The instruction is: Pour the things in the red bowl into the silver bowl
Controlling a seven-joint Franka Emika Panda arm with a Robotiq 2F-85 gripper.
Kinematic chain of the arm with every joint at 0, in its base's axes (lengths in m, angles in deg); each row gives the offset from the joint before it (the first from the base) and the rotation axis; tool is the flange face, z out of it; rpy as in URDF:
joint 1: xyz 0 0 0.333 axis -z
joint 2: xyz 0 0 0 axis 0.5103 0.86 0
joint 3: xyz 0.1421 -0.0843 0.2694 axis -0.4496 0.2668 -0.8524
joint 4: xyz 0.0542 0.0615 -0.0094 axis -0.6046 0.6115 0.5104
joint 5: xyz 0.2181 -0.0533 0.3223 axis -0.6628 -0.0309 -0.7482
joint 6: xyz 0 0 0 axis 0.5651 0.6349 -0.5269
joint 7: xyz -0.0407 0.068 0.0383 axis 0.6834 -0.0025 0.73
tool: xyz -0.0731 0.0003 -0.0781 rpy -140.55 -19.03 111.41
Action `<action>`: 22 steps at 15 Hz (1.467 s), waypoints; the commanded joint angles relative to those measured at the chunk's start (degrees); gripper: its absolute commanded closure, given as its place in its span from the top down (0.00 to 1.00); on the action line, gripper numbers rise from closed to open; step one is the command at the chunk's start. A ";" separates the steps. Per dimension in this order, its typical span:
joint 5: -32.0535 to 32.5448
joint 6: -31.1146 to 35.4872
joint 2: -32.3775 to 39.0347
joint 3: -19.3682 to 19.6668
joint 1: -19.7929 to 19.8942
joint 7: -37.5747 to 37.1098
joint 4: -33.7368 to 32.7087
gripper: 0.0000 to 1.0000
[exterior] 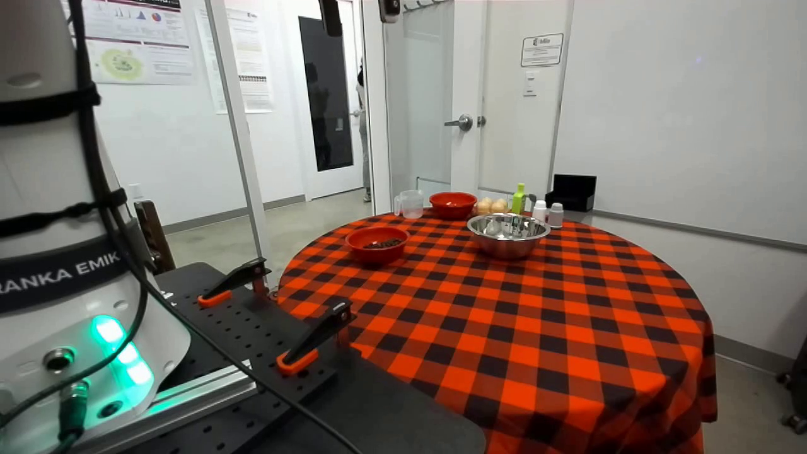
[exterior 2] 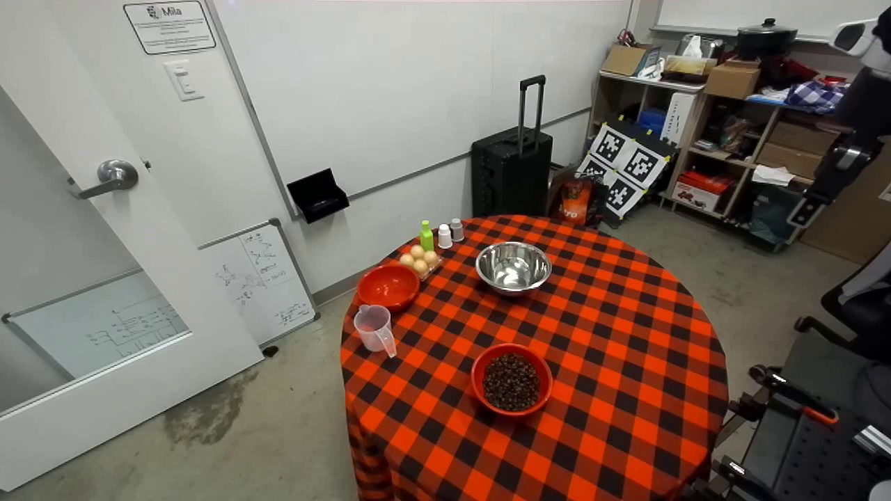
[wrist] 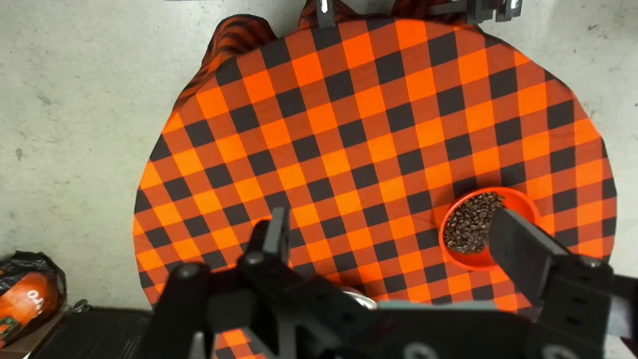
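The red bowl (exterior 2: 545,381) stands upright on the checkered table and holds dark coffee beans (exterior 2: 511,383). It shows in both exterior views (exterior: 377,255) and in the wrist view (wrist: 519,204), partly behind a finger. The silver bowl (exterior 2: 513,287) stands farther along the table and looks empty. It shows in both exterior views (exterior: 508,248); in the wrist view only a piece of its rim (wrist: 361,298) shows past the gripper. My gripper (wrist: 390,214) is open and empty, high above the table. Its fingertips hang at the top of an exterior view (exterior: 360,24).
An empty darker red bowl (exterior 2: 388,288), a clear measuring jug (exterior 2: 374,328), several eggs (exterior 2: 420,260), a green bottle (exterior 2: 426,236) and two small white-grey shakers (exterior 2: 445,236) stand along the table's edge. Clamps (exterior: 318,337) sit on the robot's base plate.
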 commanded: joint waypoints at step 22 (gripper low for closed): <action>-12.06 15.86 58.93 -10.27 -10.01 -17.19 -22.69 1.00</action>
